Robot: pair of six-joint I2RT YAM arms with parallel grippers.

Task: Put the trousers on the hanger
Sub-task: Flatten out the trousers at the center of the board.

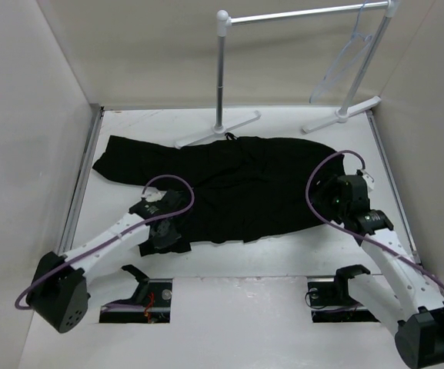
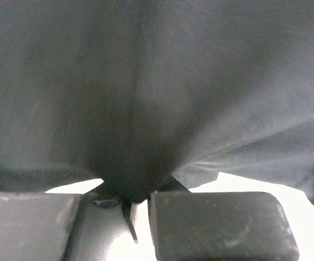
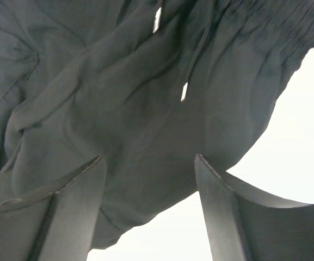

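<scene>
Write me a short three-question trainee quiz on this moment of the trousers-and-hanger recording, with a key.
1. True or false: the hanger hangs on the white garment rack, apart from the trousers.
2. The right gripper is: A) open, at the waistband end of the trousers; B) shut on the hanger; C) resting on the rack's foot.
3. Fill in: the left gripper is shut on the near edge of the ______.
Key: 1 true; 2 A; 3 trousers.
</scene>
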